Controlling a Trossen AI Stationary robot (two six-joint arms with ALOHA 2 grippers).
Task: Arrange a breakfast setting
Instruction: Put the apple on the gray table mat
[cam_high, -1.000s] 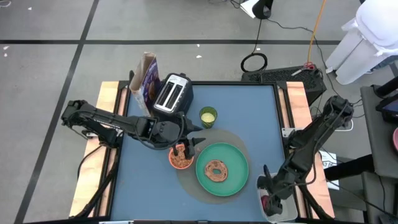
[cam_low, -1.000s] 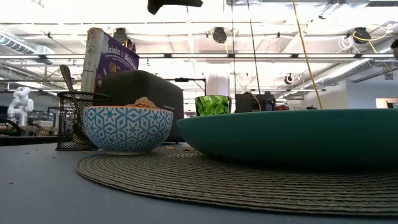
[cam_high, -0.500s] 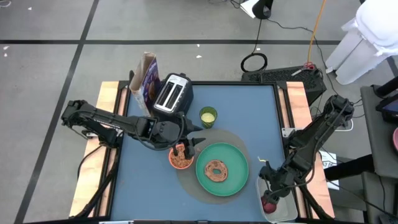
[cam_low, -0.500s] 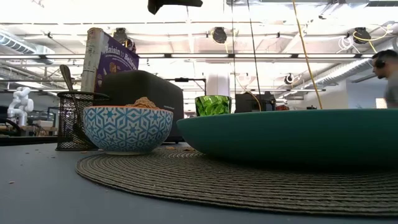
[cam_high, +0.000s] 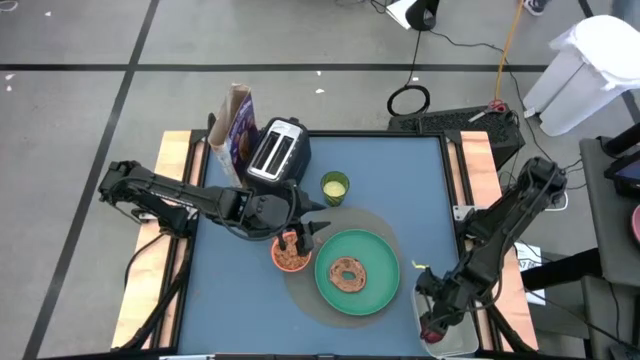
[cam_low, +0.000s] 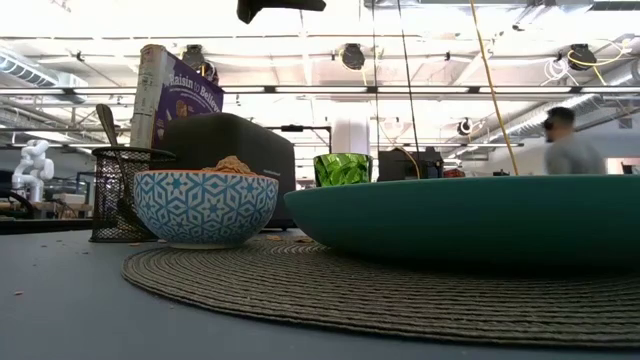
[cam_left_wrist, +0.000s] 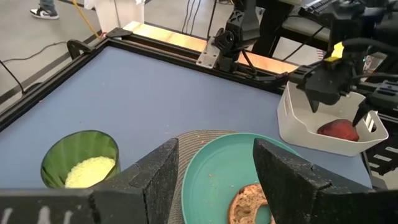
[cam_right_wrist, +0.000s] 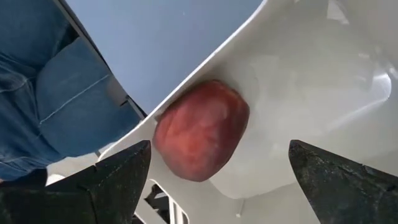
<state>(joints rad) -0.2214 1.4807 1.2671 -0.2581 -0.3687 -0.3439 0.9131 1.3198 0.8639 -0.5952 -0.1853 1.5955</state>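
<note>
Setting largely in place: bagel (cam_high: 348, 274) on green plate (cam_high: 383, 247), filled bowl (cam_high: 290, 259) touching its edge. Left jaws (cam_high: 308, 233) half spread above the bowl, holding nothing visible. Outstanding: the red fruit (cam_right_wrist: 202, 129) lies in the white tub (cam_right_wrist: 323, 74) (on the worktop), directly between the right jaws (cam_right_wrist: 217, 180), spread wide, not gripping
</note>
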